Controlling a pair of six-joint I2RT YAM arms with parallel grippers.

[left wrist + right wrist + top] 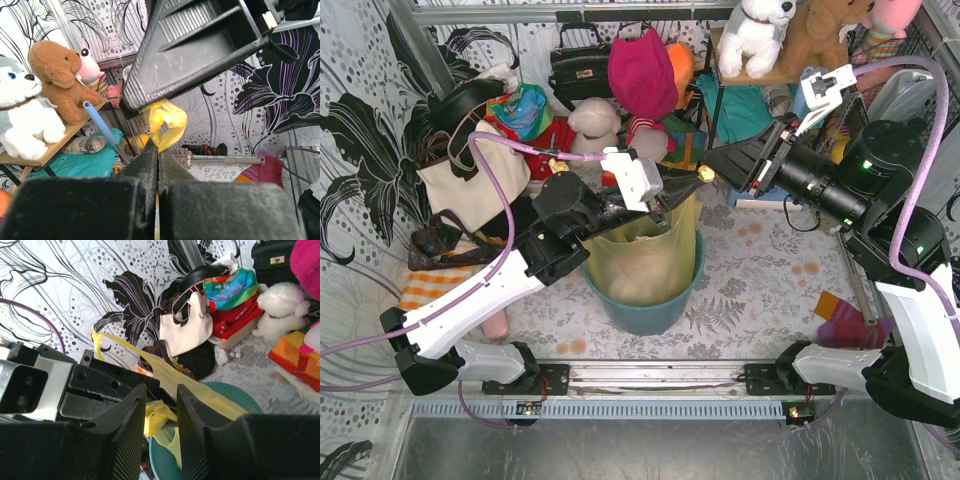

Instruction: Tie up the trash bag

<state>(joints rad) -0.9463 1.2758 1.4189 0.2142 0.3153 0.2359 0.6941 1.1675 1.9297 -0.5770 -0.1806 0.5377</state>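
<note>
The trash bag (pixel 642 252) is thin yellow plastic and stands in the round teal bin (pixel 650 312) at mid-table. My left gripper (pixel 677 193) is above the bag's far rim, shut on a pulled-up strip of the bag; in the left wrist view (pixel 158 148) yellow film runs between the closed jaws and a yellow loop (pixel 165 119) bulges just past the tips. My right gripper (pixel 713 168) meets it from the right. In the right wrist view (pixel 160 390) its jaws stand apart, a crumpled yellow bunch (pixel 157 419) in the gap, with a stretched yellow strip (pixel 165 369) above.
A cream tote bag (pixel 470 182) and a black handbag (pixel 578 68) stand at the back left. Plush toys (pixel 758 35) sit on a back shelf. A striped sock (pixel 848 328) lies at the right. Clothes and toys crowd the back wall.
</note>
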